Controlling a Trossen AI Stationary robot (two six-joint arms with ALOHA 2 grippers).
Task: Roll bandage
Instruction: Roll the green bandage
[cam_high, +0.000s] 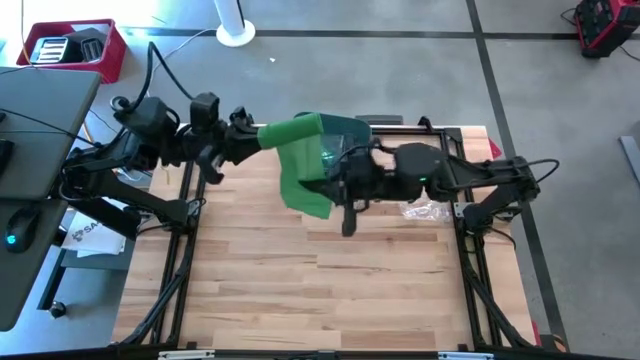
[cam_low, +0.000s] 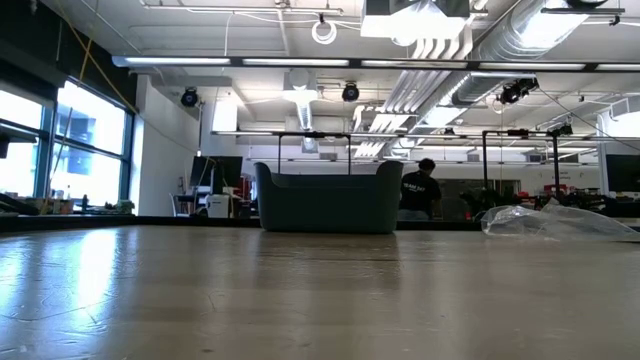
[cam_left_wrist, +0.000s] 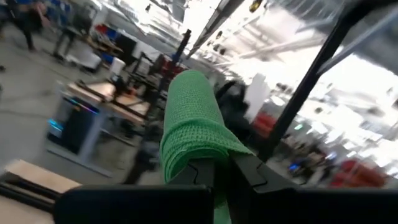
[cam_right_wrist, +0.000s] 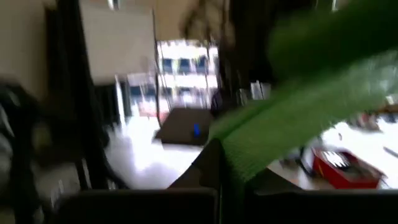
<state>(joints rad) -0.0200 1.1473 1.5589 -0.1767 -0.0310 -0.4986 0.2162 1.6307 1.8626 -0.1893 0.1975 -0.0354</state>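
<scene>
Both arms meet above the far half of the wooden table (cam_high: 300, 290), with a green bandage (cam_high: 305, 160) stretched in the air between them. From above, the left gripper (cam_high: 262, 140) reaches in from the left and holds the rolled end of the bandage; its wrist view shows the dark fingers (cam_left_wrist: 249, 171) closed tight on the green roll. The right gripper (cam_high: 335, 178) comes in from the right and pinches the loose hanging part, its wrist view showing the cloth clamped at the fingertips. A dark grey tub (cam_low: 328, 198) stands at the far edge of the table, crumpled clear plastic (cam_low: 550, 220) lies to the right, and a person (cam_low: 418, 190) stands in the room beyond.
</scene>
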